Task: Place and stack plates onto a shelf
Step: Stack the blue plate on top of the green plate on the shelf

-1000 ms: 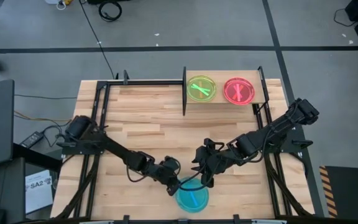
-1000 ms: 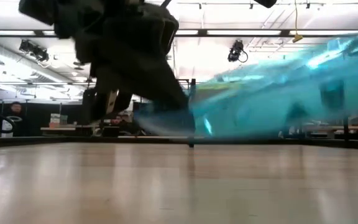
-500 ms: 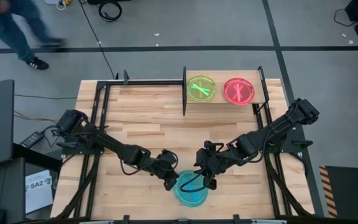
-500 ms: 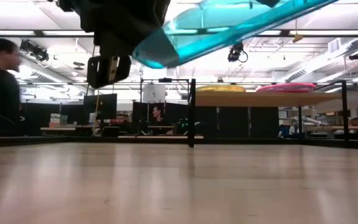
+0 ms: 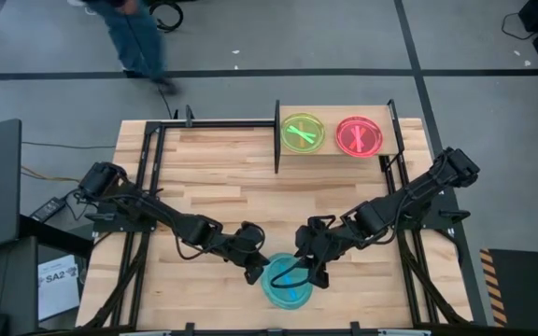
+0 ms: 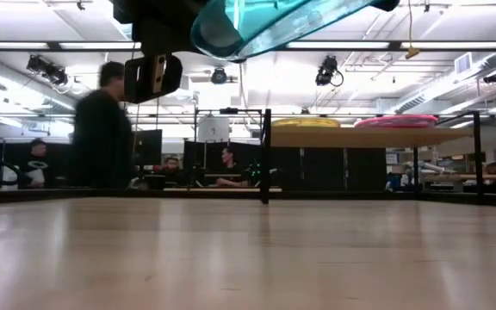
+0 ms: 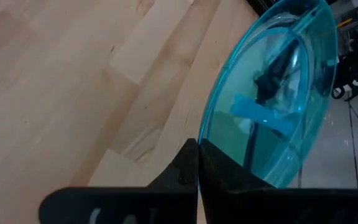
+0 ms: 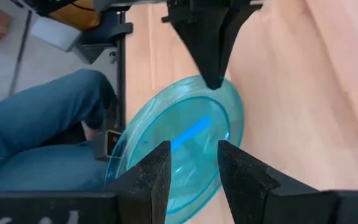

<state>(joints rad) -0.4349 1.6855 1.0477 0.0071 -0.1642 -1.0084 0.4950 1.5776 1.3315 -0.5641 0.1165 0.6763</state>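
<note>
A teal plate (image 5: 288,287) (image 6: 265,21) hangs tilted in the air above the table's near middle. My left gripper (image 5: 255,273) (image 7: 197,168) is shut on its left rim. My right gripper (image 5: 308,273) (image 8: 194,165) is open at the plate's right side, its fingers spread before the plate (image 8: 179,143); whether they touch it, I cannot tell. The shelf (image 5: 331,117) (image 6: 360,136) stands at the far edge on black posts. On its board lie a green plate (image 5: 303,133) and a pink plate (image 5: 360,136), side by side. My left gripper pinches the teal plate's rim (image 7: 205,146) between its two fingers, coming in from the table's left. The same pinch shows in the right wrist view at the plate's far rim (image 8: 215,84). The plate is lifted clear of the table and tilted.
Black frame rails (image 5: 148,177) run along the table's left, right and far sides. A black post (image 6: 266,155) stands at the shelf's left end. A person (image 6: 102,129) walks past beyond the far edge. Bare wood spreads over the table's middle (image 5: 241,177).
The teal plate has risen from low over the table to well above it, held at a tilt by my left gripper. My left gripper has drawn slightly toward the far edge and my right gripper slightly toward the near edge. A person has walked past behind the table.
</note>
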